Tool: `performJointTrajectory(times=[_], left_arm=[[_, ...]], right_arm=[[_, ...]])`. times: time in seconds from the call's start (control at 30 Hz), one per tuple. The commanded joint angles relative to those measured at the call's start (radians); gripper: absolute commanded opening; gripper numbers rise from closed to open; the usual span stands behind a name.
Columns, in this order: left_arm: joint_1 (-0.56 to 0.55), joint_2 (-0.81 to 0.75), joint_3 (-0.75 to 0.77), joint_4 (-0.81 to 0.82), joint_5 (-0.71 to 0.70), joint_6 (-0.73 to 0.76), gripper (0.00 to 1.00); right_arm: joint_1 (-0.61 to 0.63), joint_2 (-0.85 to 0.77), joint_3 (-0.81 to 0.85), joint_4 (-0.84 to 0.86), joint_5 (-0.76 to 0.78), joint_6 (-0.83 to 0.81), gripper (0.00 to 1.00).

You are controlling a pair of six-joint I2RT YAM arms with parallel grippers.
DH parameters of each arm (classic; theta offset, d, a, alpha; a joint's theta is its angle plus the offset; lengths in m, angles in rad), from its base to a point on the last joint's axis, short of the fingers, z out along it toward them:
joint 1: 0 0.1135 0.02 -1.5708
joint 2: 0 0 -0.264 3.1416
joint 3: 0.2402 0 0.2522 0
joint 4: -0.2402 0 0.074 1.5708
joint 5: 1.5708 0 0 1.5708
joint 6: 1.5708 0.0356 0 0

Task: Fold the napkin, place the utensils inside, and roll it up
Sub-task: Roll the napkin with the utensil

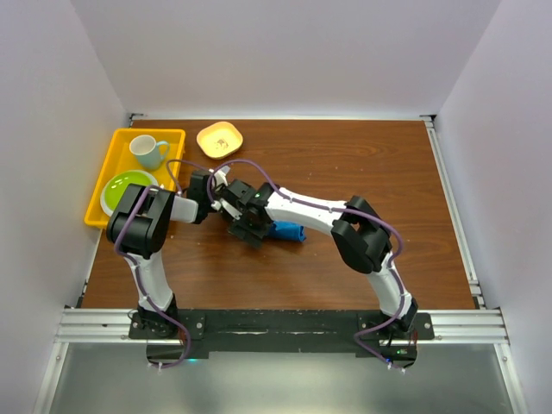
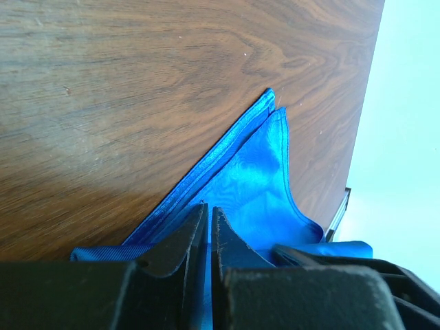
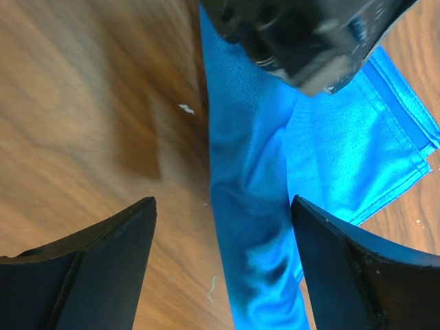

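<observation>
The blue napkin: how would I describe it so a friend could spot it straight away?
Start at the brown wooden table and look to its middle, where the two arms meet. The napkin lies folded there. It is the only bright blue cloth, unlike the yellow tray far left.

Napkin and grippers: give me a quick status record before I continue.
napkin: blue, folded, part of it bunched into a strip, on the table
left gripper: shut on the napkin
right gripper: open, straddling the bunched strip, not gripping
utensil: not visible in any view
tray: yellow, far left, holds a cup and a green plate
small dish: beyond the arms, apart from the napkin
</observation>
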Motion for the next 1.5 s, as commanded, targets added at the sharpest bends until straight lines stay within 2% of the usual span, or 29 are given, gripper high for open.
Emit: performJointTrajectory(times=[0.0, 0.13, 0.2, 0.3, 0.4, 0.57, 0.73, 0.77, 0.97, 1.17, 1.3, 1.37, 1.4, 1.47], left_arm=[[0.01, -0.013, 0.008, -0.044, -0.048, 0.049, 0.11], [0.011, -0.018, 0.005, -0.053, -0.046, 0.05, 0.11], [0.011, -0.027, 0.005, -0.061, -0.044, 0.049, 0.11], [0.016, -0.042, 0.016, -0.084, -0.04, 0.047, 0.12], [0.03, -0.067, 0.031, -0.107, -0.029, 0.037, 0.17], [0.065, -0.122, 0.087, -0.165, -0.014, 0.024, 0.27], [0.111, -0.179, 0.137, -0.207, -0.025, 0.012, 0.33], [0.116, -0.186, 0.141, -0.22, -0.028, 0.009, 0.33], [0.136, -0.266, 0.169, -0.305, -0.081, 0.027, 0.37], [0.136, -0.297, 0.218, -0.32, -0.091, 0.037, 0.42], [0.137, -0.269, 0.255, -0.326, -0.075, -0.005, 0.41], [0.137, -0.289, 0.255, -0.365, -0.11, -0.006, 0.42], [0.137, -0.312, 0.256, -0.383, -0.15, 0.003, 0.45], [0.137, -0.334, 0.267, -0.518, -0.208, 0.036, 0.48]], right_arm=[[0.01, 0.0, -0.022, 0.047, 0.117, -0.031, 0.8], [0.01, 0.007, -0.048, 0.095, 0.129, -0.034, 0.69], [0.01, 0.011, -0.058, 0.11, 0.142, -0.031, 0.53], [0.009, 0.002, -0.097, 0.147, 0.146, -0.03, 0.4], [0.009, -0.016, -0.141, 0.194, 0.14, -0.033, 0.35], [-0.014, -0.032, -0.19, 0.253, 0.033, -0.019, 0.25], [-0.072, -0.044, -0.229, 0.293, -0.136, 0.009, 0.23], [-0.097, -0.044, -0.235, 0.299, -0.224, 0.015, 0.23], [-0.193, 0.003, -0.229, 0.297, -0.487, 0.026, 0.22], [-0.214, 0.06, -0.18, 0.248, -0.573, 0.009, 0.22], [-0.212, 0.076, -0.18, 0.248, -0.614, 0.026, 0.24], [-0.22, 0.105, -0.167, 0.238, -0.67, 0.036, 0.24], [-0.223, 0.115, -0.16, 0.238, -0.693, 0.042, 0.24], [-0.237, 0.138, -0.149, 0.233, -0.765, 0.062, 0.25]])
